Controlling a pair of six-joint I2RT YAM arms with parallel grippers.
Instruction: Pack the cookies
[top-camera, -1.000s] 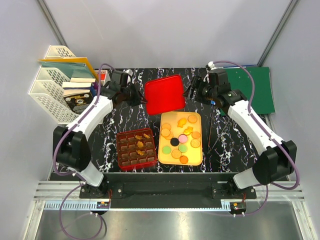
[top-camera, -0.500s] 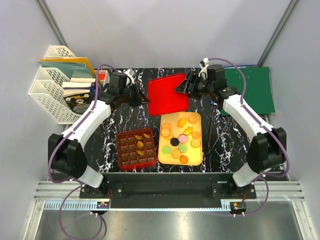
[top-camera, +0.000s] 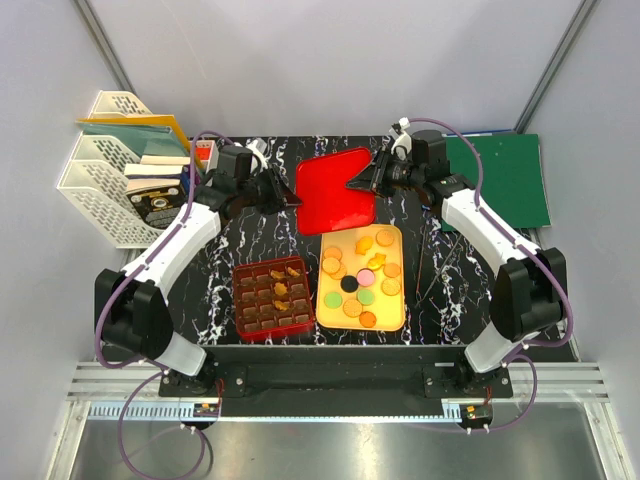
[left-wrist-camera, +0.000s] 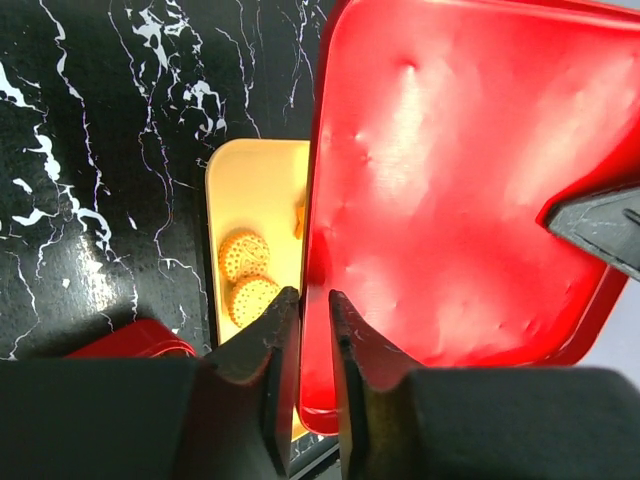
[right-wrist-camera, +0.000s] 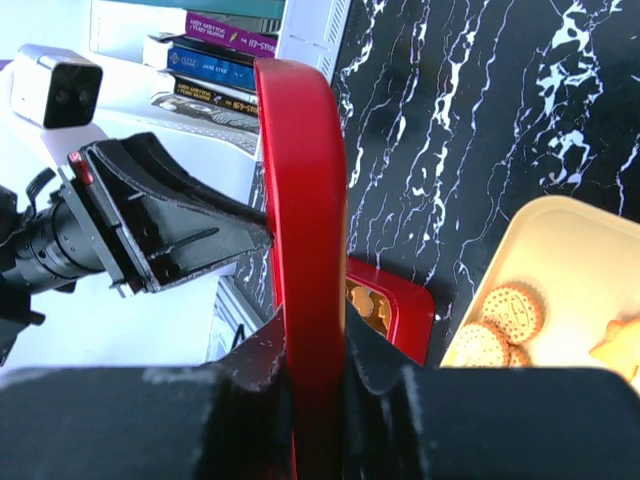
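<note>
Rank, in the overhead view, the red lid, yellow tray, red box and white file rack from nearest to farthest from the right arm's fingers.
1. Red lid: clamped in the right fingers, at the back of the table.
2. Yellow tray: just in front of them.
3. Red box: front, left of the tray.
4. White file rack: far left.

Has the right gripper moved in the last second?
Yes. The right gripper has shifted left, away from the green folder, and now clamps the right edge of the red lid.
</note>
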